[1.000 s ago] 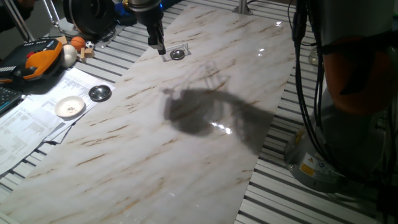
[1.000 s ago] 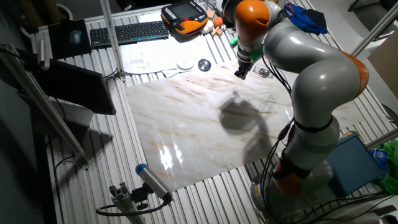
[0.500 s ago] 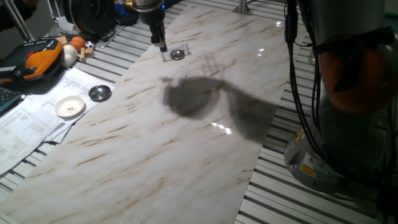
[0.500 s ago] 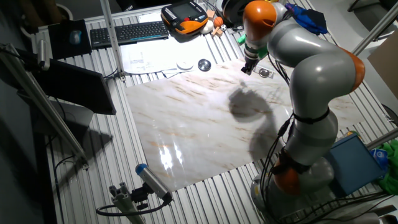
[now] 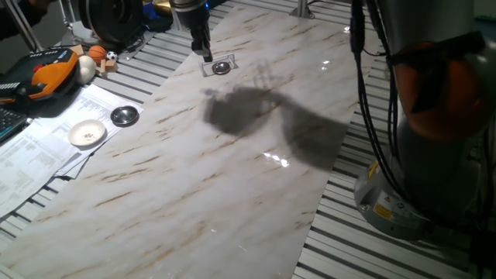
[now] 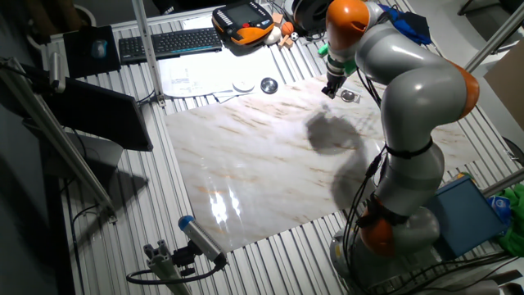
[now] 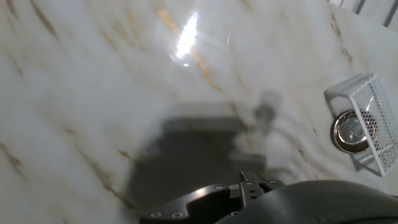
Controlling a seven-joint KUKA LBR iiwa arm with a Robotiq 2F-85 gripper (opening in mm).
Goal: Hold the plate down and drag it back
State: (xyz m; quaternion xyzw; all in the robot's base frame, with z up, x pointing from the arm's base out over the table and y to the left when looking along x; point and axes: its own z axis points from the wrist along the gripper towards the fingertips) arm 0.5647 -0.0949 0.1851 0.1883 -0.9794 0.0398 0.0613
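Note:
The plate [image 5: 222, 67] is a small round dark metallic disc with a shiny centre, lying in a small white wire-mesh frame [image 5: 214, 64] at the far end of the marble slab [image 5: 232, 178]. It also shows in the other fixed view [image 6: 350, 96] and at the right edge of the hand view [image 7: 350, 132]. My gripper [image 5: 206, 56] hangs just left of the plate, well above the slab and not touching it. Its fingers look pressed together and empty. It also shows in the other fixed view [image 6: 328, 92]. The hand view shows the closed fingertips at its bottom edge.
A larger silver-rimmed disc [image 5: 124, 116] and a white shallow dish [image 5: 87, 133] lie on papers left of the slab. An orange pendant [image 5: 54, 74], small balls [image 5: 96, 53] and a keyboard [image 6: 168, 43] sit further off. The arm's base [image 5: 403, 201] stands at the right.
My gripper has moved a short way towards the plate and its mesh frame. The arm's shadow on the slab has shifted with it. The plate has not moved.

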